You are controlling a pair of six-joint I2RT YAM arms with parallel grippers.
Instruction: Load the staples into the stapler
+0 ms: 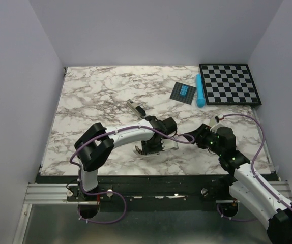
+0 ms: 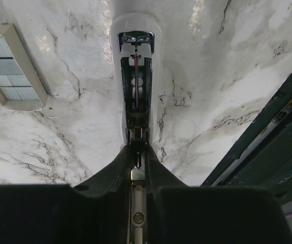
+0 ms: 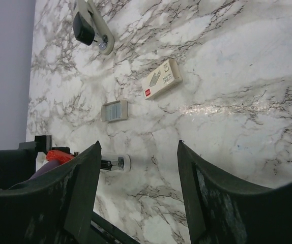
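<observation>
My left gripper [image 2: 137, 148] is shut on the stapler [image 2: 136, 76], a slim black channel with silver metal in a pale shell that lies on the marble and points away from the wrist. In the top view the left gripper [image 1: 151, 146] is at the table's near middle, with the stapler's end [image 1: 170, 145] sticking out to its right. The staples show as grey strips in a small beige tray [image 2: 8, 66], left of the stapler. The right wrist view shows the tray [image 3: 114, 110], the white staple box [image 3: 161, 79] and the stapler's tip [image 3: 116, 162]. My right gripper [image 3: 138, 144] is open and empty, just right of the stapler [image 1: 191, 137].
A beige bar with a black piece [image 1: 136, 108] lies behind the left gripper. A dark square with blue blocks [image 1: 183, 92], a cyan cylinder [image 1: 200, 91] and a checkerboard [image 1: 230, 84] sit at the back right. The table's near edge [image 2: 258, 132] is close to the stapler.
</observation>
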